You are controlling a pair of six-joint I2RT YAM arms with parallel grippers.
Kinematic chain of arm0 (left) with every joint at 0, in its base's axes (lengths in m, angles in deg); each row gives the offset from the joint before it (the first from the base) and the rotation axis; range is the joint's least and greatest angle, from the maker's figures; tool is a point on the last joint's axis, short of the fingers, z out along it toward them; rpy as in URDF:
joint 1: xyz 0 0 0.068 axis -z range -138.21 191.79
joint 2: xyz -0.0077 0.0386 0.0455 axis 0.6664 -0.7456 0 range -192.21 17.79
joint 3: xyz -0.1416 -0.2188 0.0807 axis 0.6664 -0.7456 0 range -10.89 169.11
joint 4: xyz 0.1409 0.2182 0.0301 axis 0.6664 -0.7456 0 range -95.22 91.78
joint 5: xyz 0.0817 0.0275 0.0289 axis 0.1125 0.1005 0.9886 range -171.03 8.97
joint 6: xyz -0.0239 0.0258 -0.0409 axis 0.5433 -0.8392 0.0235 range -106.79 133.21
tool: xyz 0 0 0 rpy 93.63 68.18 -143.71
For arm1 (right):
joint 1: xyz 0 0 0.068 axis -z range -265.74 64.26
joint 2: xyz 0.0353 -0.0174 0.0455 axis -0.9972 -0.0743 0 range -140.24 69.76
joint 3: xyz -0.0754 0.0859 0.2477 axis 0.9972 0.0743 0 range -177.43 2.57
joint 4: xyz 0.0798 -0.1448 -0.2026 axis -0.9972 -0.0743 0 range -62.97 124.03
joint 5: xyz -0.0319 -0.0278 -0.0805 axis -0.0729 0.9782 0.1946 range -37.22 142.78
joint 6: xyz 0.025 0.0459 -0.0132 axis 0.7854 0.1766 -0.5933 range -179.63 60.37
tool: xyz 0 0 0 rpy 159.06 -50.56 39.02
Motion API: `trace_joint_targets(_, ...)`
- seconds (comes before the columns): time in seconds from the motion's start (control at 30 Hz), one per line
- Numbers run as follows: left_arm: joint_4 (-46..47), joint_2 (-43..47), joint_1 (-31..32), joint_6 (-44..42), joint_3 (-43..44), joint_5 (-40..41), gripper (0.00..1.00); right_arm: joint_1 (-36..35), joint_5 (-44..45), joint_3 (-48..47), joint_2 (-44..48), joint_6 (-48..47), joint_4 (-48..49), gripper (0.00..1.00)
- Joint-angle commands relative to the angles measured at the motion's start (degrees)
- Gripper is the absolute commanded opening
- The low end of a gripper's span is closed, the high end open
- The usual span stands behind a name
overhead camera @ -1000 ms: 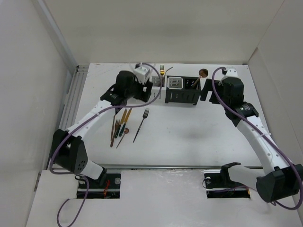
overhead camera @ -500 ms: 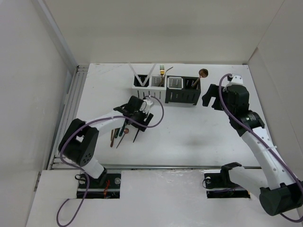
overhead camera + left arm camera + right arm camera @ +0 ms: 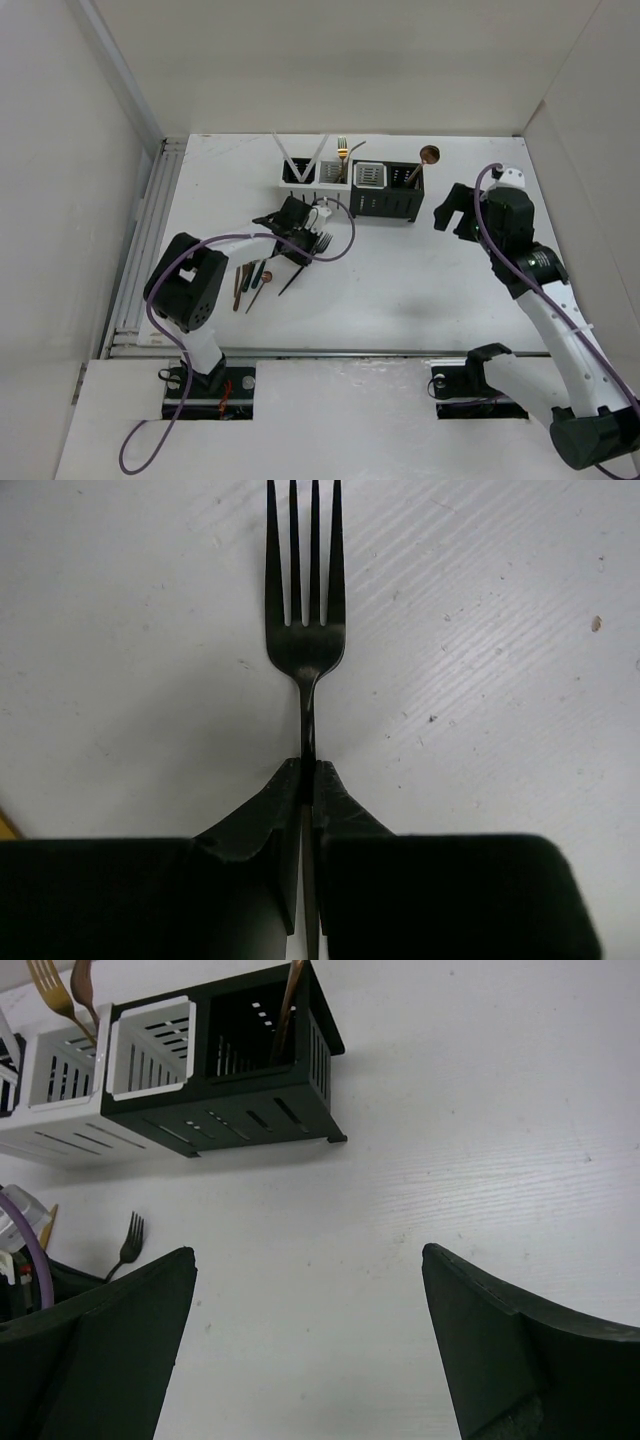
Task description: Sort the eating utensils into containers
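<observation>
A: Top view, where's the L arm?

B: The left gripper [image 3: 303,250] is low over the white table [image 3: 420,280], clamped on a dark slim metal fork [image 3: 291,284]. The fork lies flat, tines twd the row of four square slotted caddies [image 3: 385,208], two white and two black, at the far side. Just left of the fork there's a loose bunch of copper, gold and dark-handled utensils [image 3: 250,280] on the table.

A: And R?

B: The right gripper [image 3: 449,212] is right of the caddies, apart from them, jaws wide, nothing btwn them.

A: L wrist cam?

B: Left gripper [image 3: 309,775] is pinched tight on the fork [image 3: 305,650] at its neck, just below the head. Four tines point away from the cam. Looks flat on the table.

A: R wrist cam?

B: Right gripper [image 3: 308,1255] is spread wide, only bare table in the gap. The black end caddy [image 3: 240,1090] holds one upright copper-coloured utensil [image 3: 290,1000]. The next compartment has a white rim. A gold fork [image 3: 45,985] stands in a white one. The dark fork's tines show lower left.
</observation>
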Motion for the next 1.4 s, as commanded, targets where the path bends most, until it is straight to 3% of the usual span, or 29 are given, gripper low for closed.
trace_joint_targets(0.0,-5.45,1.90,-2.01,0.93,3.40,-5.54,0.00,-0.29,1.65,-0.16,2.63,2.49,0.99,0.99)
trace_joint_targets(0.3,-8.89,12.79,-2.54,-4.08,15.44,-12.76,0.00,-0.81,7.61,2.66,8.26,3.73,2.04,0.99)
trace_joint_targets(0.47,10.94,17.37,-2.01,-1.98,17.73,-6.80,0.00,-0.81,10.87,1.60,5.90,1.36,6.96,0.97)
trace_joint_targets(0.5,18.81,15.46,-1.49,-1.45,18.43,-4.96,0.00,-0.81,11.75,1.60,5.02,1.35,8.10,0.96)
trace_joint_targets(0.63,30.13,4.83,-1.49,-0.05,26.24,3.39,0.00,-0.81,14.56,-0.85,-0.25,0.22,13.38,0.94)
trace_joint_targets(0.83,43.73,-7.56,-1.49,2.85,33.12,4.02,0.00,-0.81,18.52,-8.32,-10.44,-1.80,13.56,0.92)
trace_joint_targets(1.07,53.95,-15.66,-2.01,4.97,34.70,7.10,0.00,0.33,19.84,-15.35,-16.96,-4.79,9.08,0.92)
trace_joint_targets(1.27,53.70,-16.91,-2.54,5.50,31.28,9.21,0.00,1.47,20.37,-17.29,-17.49,-6.56,6.89,0.92)
trace_joint_targets(1.3,52.92,-15.77,-2.54,5.50,30.31,9.21,0.03,1.47,21.07,-17.29,-16.97,-6.56,6.36,0.92)
trace_joint_targets(1.37,52.12,-14.54,-2.54,6.03,27.60,8.51,0.25,1.47,21.07,-16.60,-16.27,-6.56,6.35,0.92)
